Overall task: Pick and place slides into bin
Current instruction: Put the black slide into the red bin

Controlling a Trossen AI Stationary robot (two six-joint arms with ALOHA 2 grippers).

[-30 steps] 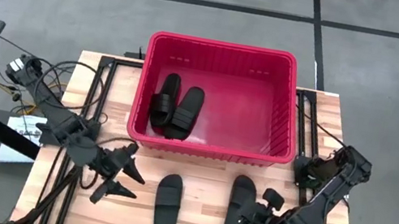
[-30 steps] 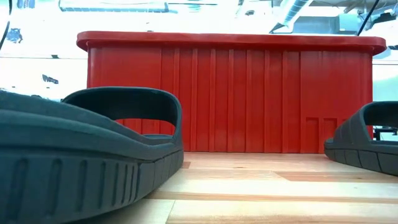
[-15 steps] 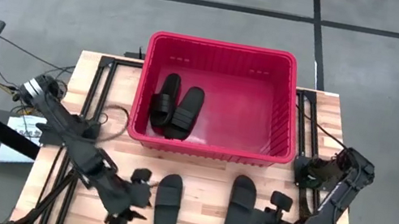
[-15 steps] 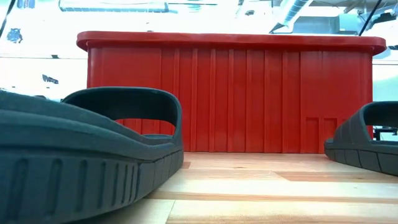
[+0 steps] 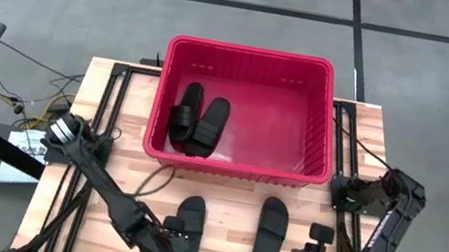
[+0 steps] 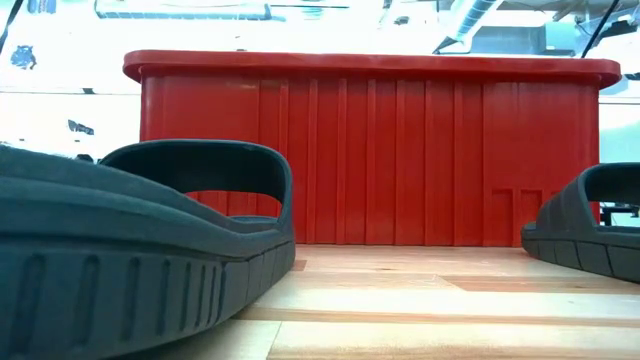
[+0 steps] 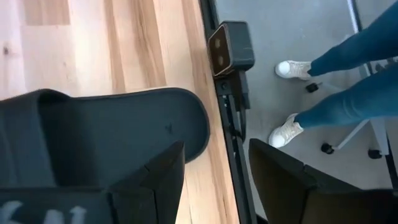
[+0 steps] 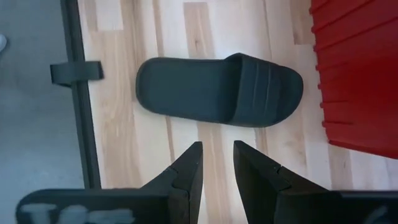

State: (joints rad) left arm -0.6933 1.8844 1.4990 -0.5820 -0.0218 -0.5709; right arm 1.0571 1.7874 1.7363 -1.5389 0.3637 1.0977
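Red slotted bin upright, two black slides inside, left slide and right slide flat just before it

The pale wooden tabletop is made of planks with visible grain and a smooth, faintly satin finish. At its twelve o'clock side stands the large rectangular red plastic bin, its ribbed walls slightly glossy. The four black rubbery slides are matt: two inside the bin, one at five o'clock and one at six o'clock on the wood, its sole edge moulded with shallow grooves. Both dark claws, left and right, look like hard matt plastic. The grey floor beyond looks like smooth, faintly shiny concrete.
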